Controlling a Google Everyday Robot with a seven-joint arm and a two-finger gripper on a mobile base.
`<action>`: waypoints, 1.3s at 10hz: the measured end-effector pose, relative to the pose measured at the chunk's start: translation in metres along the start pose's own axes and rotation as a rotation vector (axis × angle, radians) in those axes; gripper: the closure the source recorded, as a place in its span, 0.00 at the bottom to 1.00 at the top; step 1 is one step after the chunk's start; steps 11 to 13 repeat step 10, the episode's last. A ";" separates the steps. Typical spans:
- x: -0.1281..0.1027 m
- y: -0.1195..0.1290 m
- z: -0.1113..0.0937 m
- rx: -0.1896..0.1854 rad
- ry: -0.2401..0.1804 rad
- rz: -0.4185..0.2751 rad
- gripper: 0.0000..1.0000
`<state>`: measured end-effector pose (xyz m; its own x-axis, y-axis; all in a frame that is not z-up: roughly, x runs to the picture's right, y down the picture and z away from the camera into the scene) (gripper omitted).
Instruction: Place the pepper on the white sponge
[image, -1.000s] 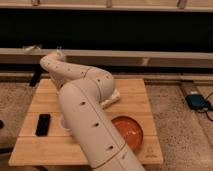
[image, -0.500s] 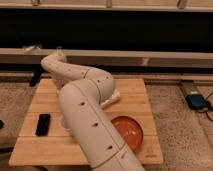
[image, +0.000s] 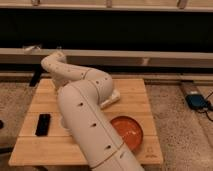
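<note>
My white arm (image: 82, 107) fills the middle of the view, rising from the bottom edge and folding back over the wooden table (image: 135, 90). My gripper is hidden behind the arm's own links, somewhere over the table's back left part. An off-white blocky edge (image: 113, 98) peeks out from the arm's right side; it may be the white sponge, but most of it is covered. The red pepper is hidden.
A flat black slab (image: 43, 124) lies on the table's left part. An orange-red bowl (image: 131, 132) sits at the front right. A dark wall with a pale ledge (image: 165, 57) runs behind the table. A blue-grey device (image: 197, 101) lies on the floor at the right.
</note>
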<state>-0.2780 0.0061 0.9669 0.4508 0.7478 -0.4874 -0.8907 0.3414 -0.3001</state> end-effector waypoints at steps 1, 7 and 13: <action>0.000 0.001 0.000 0.000 0.001 -0.003 0.20; -0.002 0.009 -0.022 -0.041 -0.018 -0.049 0.20; 0.000 0.013 -0.029 -0.063 -0.006 -0.073 0.20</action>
